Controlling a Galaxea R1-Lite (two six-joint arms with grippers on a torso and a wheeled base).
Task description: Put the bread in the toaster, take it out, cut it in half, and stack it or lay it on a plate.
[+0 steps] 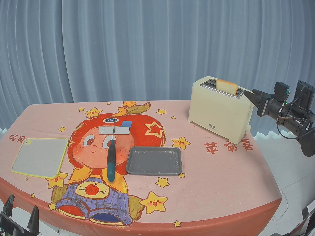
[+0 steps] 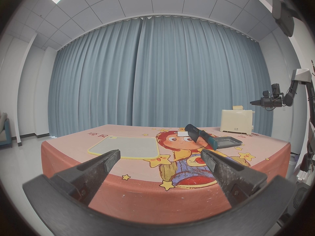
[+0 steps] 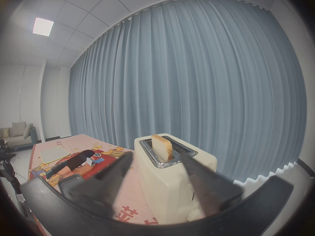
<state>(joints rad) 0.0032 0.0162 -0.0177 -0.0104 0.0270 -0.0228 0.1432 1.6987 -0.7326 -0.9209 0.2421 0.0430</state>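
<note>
Step judged as take-out: the bread (image 1: 226, 87) was seen standing upright in the slot of the toaster (image 1: 220, 112), its top part raised clear of the slot. The toaster was placed at the far right corner of the tabletop (image 1: 213, 181).

The right gripper (image 1: 256, 95) was held off the tabletop's right edge, level with the toaster top and just beside it. Its fingers were spread, nothing was held, and the bread was not touched.

The left gripper (image 2: 159, 156) was parked off the near left corner, above the tabletop level, also spread and empty.

Next move, as judged:
- The right gripper would need to be brought over the slot, with one finger on each flat face of the slice.
- It would then need to be closed on the exposed part only.
- A straight upward lift would be called for, so the slot rim is not snagged.
- The grip would have to be kept light, since the slice is likely to be crushed easily.

Count:
- Bread slices: 1.
- Toasters: 1.
- Knives: 1. The knife (image 1: 111, 163) was laid mid-tabletop.
- Cutting boards: 1. The cutting board (image 1: 41, 157) was set by the left edge.
- Grey trays: 1. The tray (image 1: 154, 161) was just beside the knife, toward the near edge, and is presumably meant as the plate.
- Small cards: 2. The cards (image 1: 115, 129) were under the blade.
</note>
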